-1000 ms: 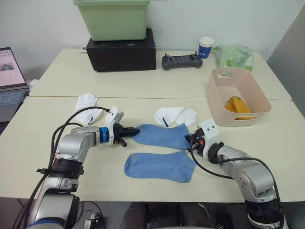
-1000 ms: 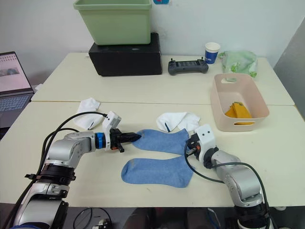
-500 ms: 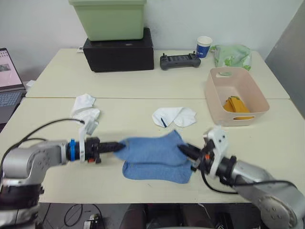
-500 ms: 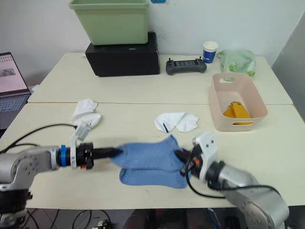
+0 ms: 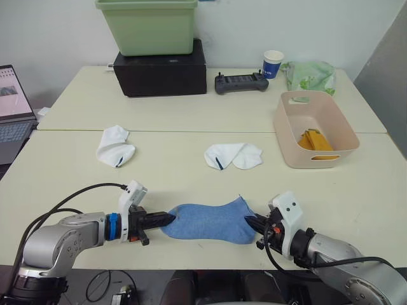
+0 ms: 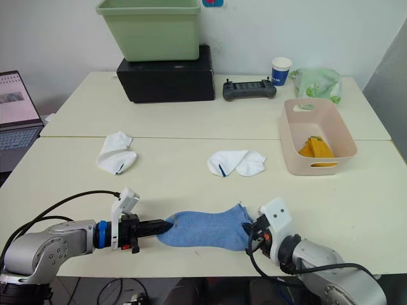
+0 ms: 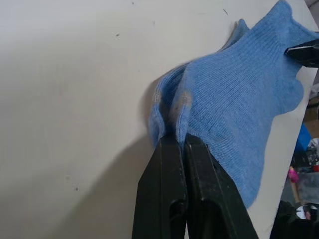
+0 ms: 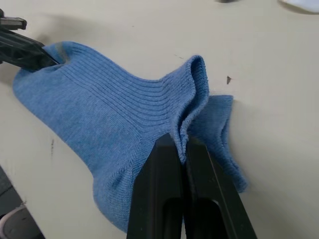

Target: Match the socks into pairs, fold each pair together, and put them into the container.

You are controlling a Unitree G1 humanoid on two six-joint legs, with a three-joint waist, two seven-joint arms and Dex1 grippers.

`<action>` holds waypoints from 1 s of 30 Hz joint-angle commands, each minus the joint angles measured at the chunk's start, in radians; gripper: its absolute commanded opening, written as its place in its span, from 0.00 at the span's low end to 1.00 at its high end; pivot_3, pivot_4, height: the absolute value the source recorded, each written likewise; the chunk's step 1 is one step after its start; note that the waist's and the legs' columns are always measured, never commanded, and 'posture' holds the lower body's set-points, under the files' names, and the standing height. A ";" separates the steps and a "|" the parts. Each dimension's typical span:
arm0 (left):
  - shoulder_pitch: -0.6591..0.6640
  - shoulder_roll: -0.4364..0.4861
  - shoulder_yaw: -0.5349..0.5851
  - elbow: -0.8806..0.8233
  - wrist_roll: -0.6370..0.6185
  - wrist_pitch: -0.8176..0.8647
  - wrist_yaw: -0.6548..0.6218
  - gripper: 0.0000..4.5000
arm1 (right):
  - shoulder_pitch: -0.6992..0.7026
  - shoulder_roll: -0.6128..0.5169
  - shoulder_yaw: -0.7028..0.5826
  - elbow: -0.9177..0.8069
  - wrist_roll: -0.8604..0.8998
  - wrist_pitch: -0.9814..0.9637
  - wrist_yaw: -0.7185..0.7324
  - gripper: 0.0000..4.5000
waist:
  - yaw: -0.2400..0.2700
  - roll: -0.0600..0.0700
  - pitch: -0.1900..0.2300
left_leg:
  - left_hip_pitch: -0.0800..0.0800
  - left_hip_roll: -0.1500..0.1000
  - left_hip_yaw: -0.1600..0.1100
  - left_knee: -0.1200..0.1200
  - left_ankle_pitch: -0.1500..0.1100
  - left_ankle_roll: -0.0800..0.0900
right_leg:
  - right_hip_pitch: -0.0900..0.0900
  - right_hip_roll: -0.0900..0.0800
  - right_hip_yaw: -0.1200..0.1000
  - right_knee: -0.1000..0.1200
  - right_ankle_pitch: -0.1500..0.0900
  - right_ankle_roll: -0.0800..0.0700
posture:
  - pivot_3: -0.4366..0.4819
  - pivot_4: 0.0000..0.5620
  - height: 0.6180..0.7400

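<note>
Left gripper (image 5: pixel 166 218): clenched on toe end of the light blue socks (image 5: pixel 206 222).
Right gripper (image 5: pixel 250 222): grasping their cuff end.
Container (image 5: pixel 287 141): beyond right gripper.

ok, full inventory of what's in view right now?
blue socks: 2, light blue, stacked near the front table edge, pinched at both ends
white socks: 2, white; one mid-table, one to its left
orange socks: mustard-orange, folded, in the tub; count unclear
tub: 1, pale pink, right side
bin: 1, green, on the black box
black box: 1, black, back of far table
controller: 1, dark, far table
cup: 1, blue and white, by the controller
bag: 1, pale green, behind the tub
laptop: 1, open, far left
left gripper: shut on the socks' left end
right gripper: shut on the right end
</note>
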 commanded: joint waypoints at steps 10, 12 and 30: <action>0.007 0.014 -0.001 -0.032 -0.033 -0.007 0.010 0.21 | -0.045 0.027 -0.030 0.014 -0.014 -0.021 -0.036 0.32 | 0.003 0.000 0.000 | 0.001 0.000 0.000 0.000 0.000 0.000 | 0.001 0.000 0.000 -0.001 0.000 0.000 | 0.48 0.27 0.88; 0.011 0.022 0.018 -0.038 -0.034 -0.027 0.011 0.35 | -0.050 0.033 -0.050 0.004 -0.003 -0.024 -0.036 0.48 | 0.003 0.000 0.000 | 0.001 0.000 0.000 0.000 0.000 0.000 | 0.001 0.000 0.000 -0.001 0.000 0.000 | 0.48 0.27 0.88; -0.174 0.155 -0.114 -0.048 0.046 -0.297 -0.273 0.15 | -0.255 -0.118 0.208 0.063 -0.120 -0.241 0.125 0.58 | 0.004 0.001 0.001 | 0.003 0.000 0.002 -0.001 0.000 0.000 | 0.003 0.000 0.001 -0.003 0.000 0.000 | 0.48 0.27 0.88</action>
